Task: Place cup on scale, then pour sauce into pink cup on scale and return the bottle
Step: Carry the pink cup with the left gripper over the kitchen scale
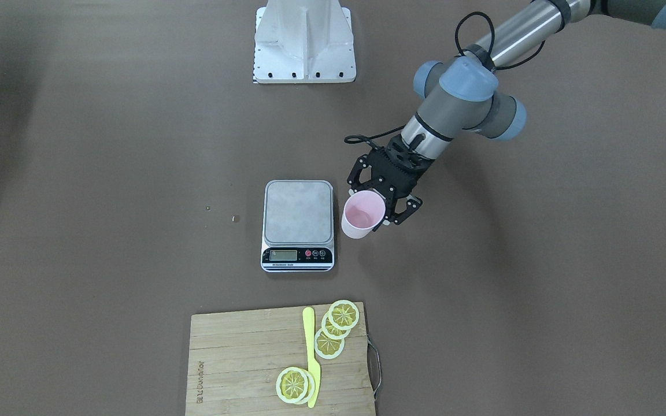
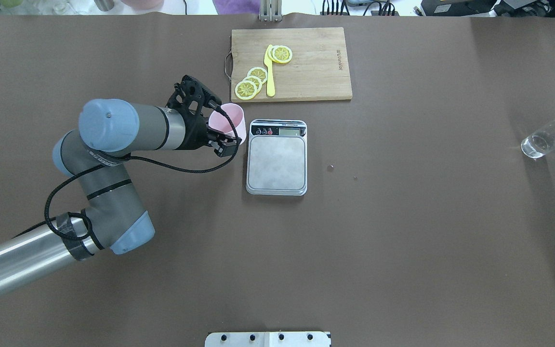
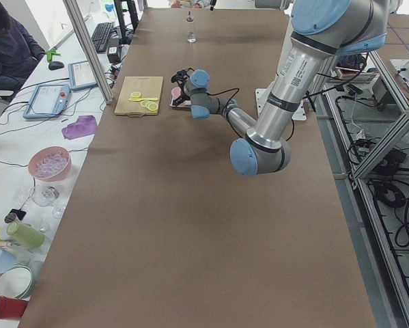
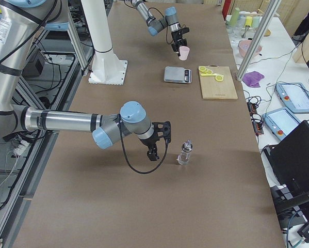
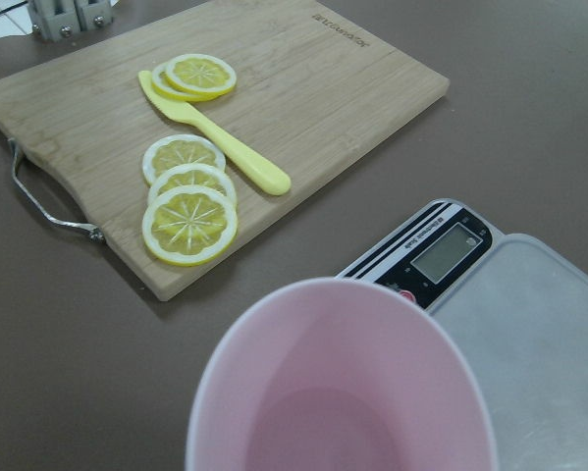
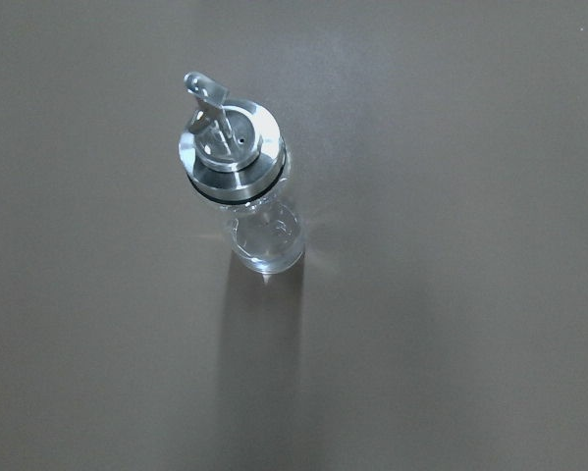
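My left gripper (image 1: 377, 202) is shut on the pale pink cup (image 1: 361, 216) and holds it slightly tilted, just beside the scale (image 1: 298, 211), on its left side near the black display end. The cup (image 5: 343, 392) looks empty in the left wrist view. The scale's steel platform (image 2: 276, 161) is bare. The clear glass bottle (image 2: 547, 137) with its silver spout stands far to the right. It also shows from above in the right wrist view (image 6: 242, 196). My right gripper (image 4: 157, 142) hangs close beside the bottle (image 4: 184, 153). It is open.
A wooden cutting board (image 2: 316, 72) with several lemon slices (image 2: 253, 82) and a yellow knife (image 2: 270, 72) lies beyond the scale. The robot's base plate (image 1: 304, 43) is at the near edge. Two small specks (image 2: 331, 167) lie right of the scale.
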You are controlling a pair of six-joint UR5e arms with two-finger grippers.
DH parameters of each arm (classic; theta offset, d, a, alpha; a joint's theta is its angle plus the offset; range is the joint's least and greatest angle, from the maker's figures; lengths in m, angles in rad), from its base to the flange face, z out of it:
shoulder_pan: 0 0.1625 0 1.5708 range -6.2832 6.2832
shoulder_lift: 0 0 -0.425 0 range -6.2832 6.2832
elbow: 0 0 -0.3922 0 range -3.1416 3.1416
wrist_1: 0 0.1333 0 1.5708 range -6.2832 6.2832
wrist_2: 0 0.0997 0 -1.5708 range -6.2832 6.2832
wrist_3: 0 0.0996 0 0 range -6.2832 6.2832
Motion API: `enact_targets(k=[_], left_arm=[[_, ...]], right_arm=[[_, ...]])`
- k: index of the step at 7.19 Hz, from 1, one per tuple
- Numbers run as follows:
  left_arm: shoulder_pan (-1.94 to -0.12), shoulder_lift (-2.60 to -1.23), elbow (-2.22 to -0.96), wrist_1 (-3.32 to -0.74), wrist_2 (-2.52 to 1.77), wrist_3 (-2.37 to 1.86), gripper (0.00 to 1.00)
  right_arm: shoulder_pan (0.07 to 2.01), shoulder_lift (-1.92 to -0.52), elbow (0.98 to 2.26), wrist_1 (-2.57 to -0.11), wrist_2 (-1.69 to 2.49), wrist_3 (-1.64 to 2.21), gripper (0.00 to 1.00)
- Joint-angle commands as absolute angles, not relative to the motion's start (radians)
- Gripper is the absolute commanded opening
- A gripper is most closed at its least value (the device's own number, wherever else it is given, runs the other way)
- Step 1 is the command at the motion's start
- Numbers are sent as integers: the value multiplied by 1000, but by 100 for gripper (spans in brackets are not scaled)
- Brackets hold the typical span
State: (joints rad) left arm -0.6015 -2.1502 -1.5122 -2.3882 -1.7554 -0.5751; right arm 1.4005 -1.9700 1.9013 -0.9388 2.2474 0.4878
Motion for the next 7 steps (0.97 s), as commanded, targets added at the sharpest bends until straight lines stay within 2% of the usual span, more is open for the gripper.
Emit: enact_targets(k=[1, 7], left_arm=[[-536, -2248, -1517, -2255, -1675, -569, 4], [-492, -2275, -1471, -2235, -1640, -560, 5]], right_arm=[[1401, -1970, 1899, -939, 2235, 489, 100], [1401, -1970, 1901, -937, 2240, 508, 100]])
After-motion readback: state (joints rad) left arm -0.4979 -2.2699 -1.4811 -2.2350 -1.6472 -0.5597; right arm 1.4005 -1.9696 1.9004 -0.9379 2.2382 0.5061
